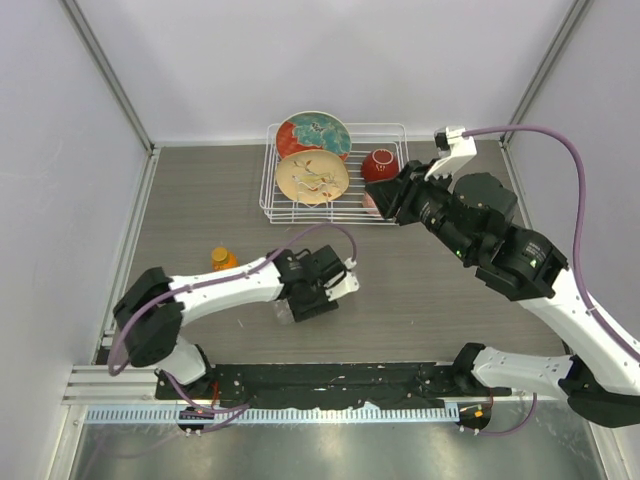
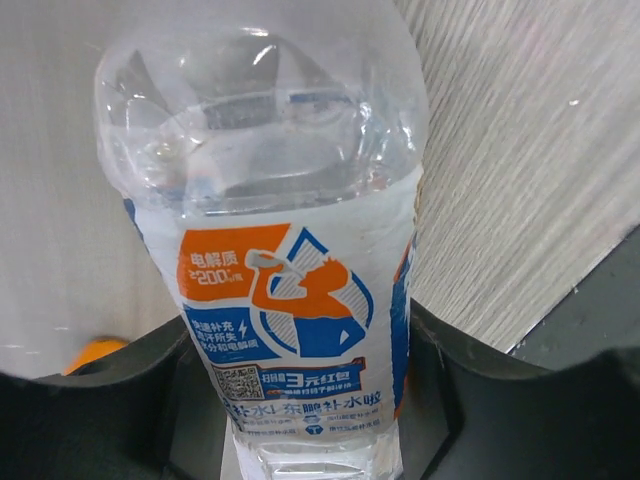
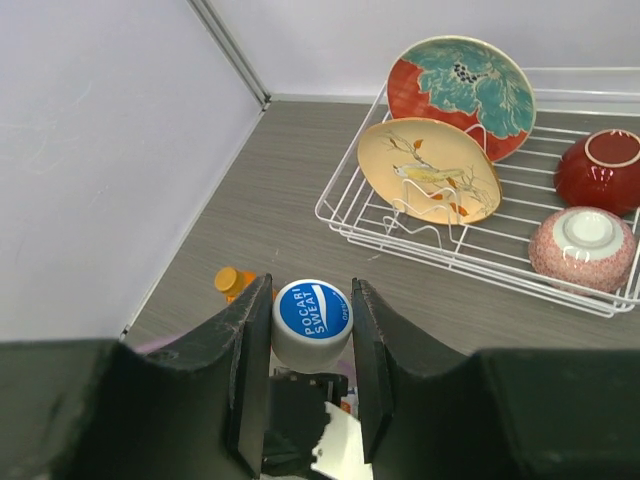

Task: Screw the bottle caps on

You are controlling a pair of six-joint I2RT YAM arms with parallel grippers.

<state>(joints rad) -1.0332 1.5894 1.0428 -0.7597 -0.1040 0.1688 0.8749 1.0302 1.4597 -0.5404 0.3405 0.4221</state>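
Clear plastic water bottle, white-blue label, by the near edge of the worktop: left gripper clamps it. Right gripper pinches 1 white round screw cap aloft; seat it square before turning.

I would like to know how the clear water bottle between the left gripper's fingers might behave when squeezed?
The clear water bottle looks thin-walled and empty, so it is probably light and easily dented by the left gripper. Its glossy label may slip. Being round-bodied, it would likely roll if laid down.
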